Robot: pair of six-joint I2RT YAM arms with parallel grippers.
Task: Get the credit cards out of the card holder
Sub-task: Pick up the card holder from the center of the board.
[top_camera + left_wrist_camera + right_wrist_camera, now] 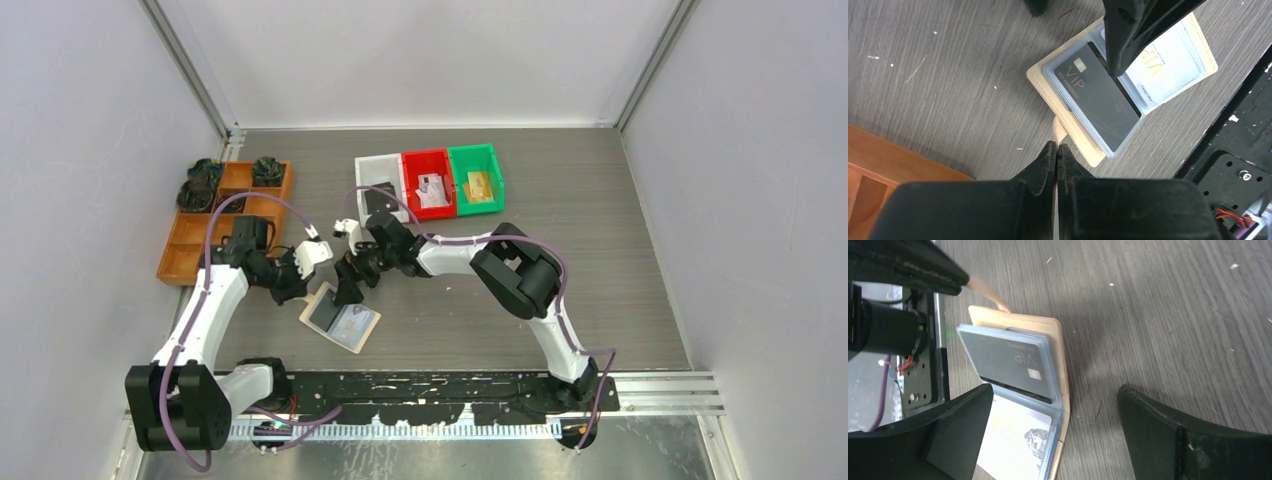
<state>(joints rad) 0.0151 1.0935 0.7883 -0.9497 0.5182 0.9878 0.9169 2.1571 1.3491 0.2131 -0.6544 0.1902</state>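
Tan holder: the card holder (pixel 340 317) lay open on the grey table (pixel 600 250), close to my two grippers, cover down and clear sleeves up.
Cards: some were already out, in the bins. A dark card (pixel 1098 95) sat in the top sleeve and a pale card (pixel 1163 70) in the sleeve beside it, both wholly inside the plastic.
Left gripper: my left gripper (pixel 1056 147) was closed tight on the thin tab (pixel 1060 131) sticking out from the holder's edge, with nothing else in it.
Right gripper: my right gripper (pixel 1054 390) was spread wide and held nothing. One finger (pixel 1120 45) stood over the dark card near the fold and the other was off over bare table. I could not tell whether that tip touched the sleeve.
Risk, tab: I judged my pinch on so narrow a strip to be weak. A sideways pull on a card could tug the tab free, and the whole holder would then slide with the card.
Risk, sleeve: the sleeves were stacked and slightly fanned, so closing on them could catch plastic as well as card, lifting the holder instead of emptying it.
Risk, pinning: pressing down on the card face would clamp it in its pocket and stop it sliding out.
Risk, fold: a lift near the spine could flip the loose half shut over the pale card.
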